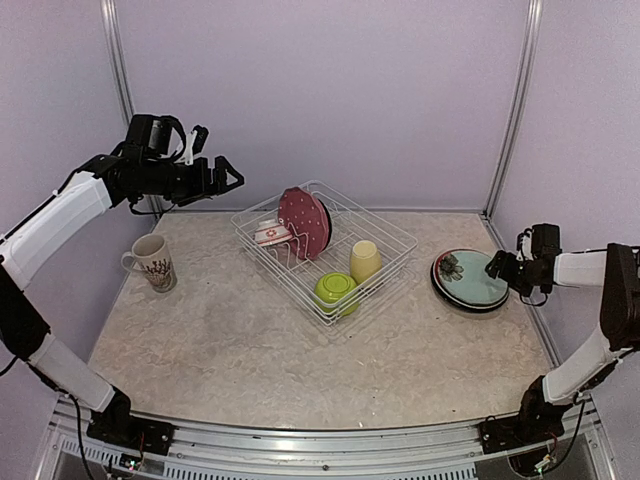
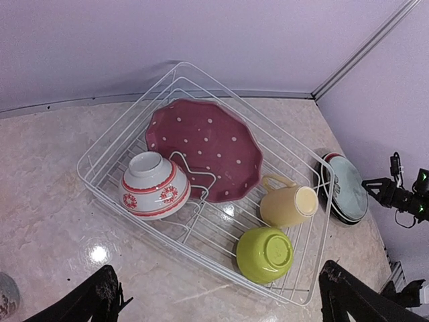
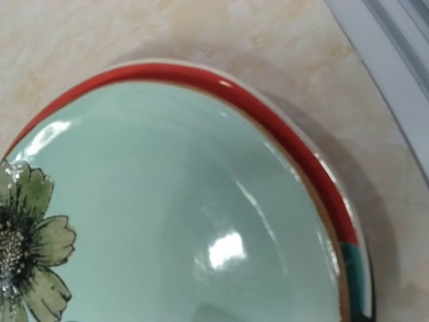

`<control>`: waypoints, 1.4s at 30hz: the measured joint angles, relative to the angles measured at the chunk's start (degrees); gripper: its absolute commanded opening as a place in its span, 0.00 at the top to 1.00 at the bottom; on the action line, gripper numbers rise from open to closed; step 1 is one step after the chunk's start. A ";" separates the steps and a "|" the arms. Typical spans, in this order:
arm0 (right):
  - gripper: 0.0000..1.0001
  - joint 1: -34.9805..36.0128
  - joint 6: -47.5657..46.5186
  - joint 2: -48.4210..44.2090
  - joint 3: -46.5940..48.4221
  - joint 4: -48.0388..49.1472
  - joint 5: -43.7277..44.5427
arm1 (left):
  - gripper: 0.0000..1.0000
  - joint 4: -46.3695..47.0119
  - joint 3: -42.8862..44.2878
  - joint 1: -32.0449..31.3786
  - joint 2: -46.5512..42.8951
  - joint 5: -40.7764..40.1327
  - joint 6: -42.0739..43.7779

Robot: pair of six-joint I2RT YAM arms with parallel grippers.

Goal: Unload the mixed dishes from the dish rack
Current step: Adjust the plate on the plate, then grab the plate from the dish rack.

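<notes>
The white wire dish rack (image 1: 397, 236) sits mid-table. It holds an upright pink-dotted plate (image 1: 305, 222), a small red-white bowl (image 1: 272, 234), a pale yellow cup (image 1: 365, 260) upside down and an upturned lime green bowl (image 1: 337, 290). In the left wrist view the same plate (image 2: 204, 149), small bowl (image 2: 153, 184), cup (image 2: 288, 205) and green bowl (image 2: 265, 255) show from above. My left gripper (image 1: 225, 172) hangs open, high and left of the rack, holding nothing. My right gripper (image 1: 497, 268) sits at the right rim of a plate stack (image 1: 470, 280), fingers spread. A teal flowered plate (image 3: 167, 221) tops the stack.
A patterned cream mug (image 1: 152, 262) stands on the table far to the left of the rack. The plate stack (image 2: 345, 188) lies close to the right wall post. A red rim (image 3: 281, 127) shows beneath the teal plate. Purple walls close in the back and sides.
</notes>
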 measured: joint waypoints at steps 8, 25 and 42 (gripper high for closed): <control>0.11 3.43 -1.73 -2.45 0.31 -4.55 11.30 | 0.01 -0.07 0.17 -0.07 0.00 0.81 -0.20; 0.12 38.88 -4.48 5.57 27.26 -4.17 18.10 | 0.01 -0.87 0.28 -0.37 0.02 0.76 -0.24; 0.21 51.71 -4.83 37.92 60.22 -1.86 12.96 | 0.01 -1.29 0.37 -0.39 0.02 1.11 -0.33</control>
